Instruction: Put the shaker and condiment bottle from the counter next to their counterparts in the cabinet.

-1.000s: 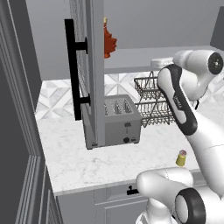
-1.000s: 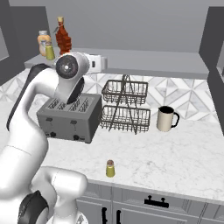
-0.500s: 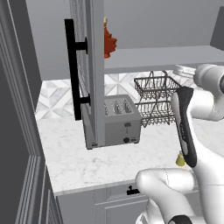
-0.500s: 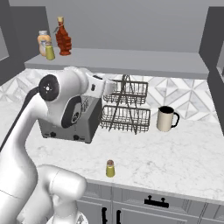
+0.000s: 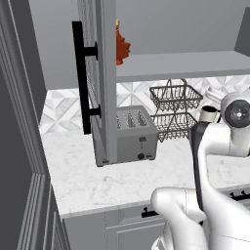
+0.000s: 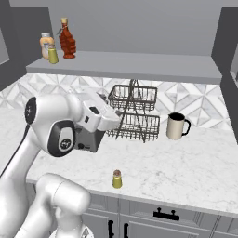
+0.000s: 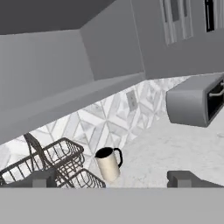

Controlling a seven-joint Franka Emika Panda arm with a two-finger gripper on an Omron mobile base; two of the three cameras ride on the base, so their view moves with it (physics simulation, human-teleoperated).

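While the shaker [image 6: 117, 179] stands on the counter [image 6: 195, 162], end effector [image 7: 113, 179] fingers apart, empty.

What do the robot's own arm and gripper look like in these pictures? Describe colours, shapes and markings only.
The arm is glossy white, built of rounded, tube-like links. Its joints carry dark grey round caps with a small pale disc at the centre. The gripper ends in two small, blocky dark grey finger tips. A thin black line runs down one side of the arm, and a dark wrist cap carries a small printed mark.

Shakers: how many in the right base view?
2. One shaker stands on the counter near its front edge. A second, similar yellow one stands on the cabinet shelf at far left, beside the red bottle. The arm may hide others.
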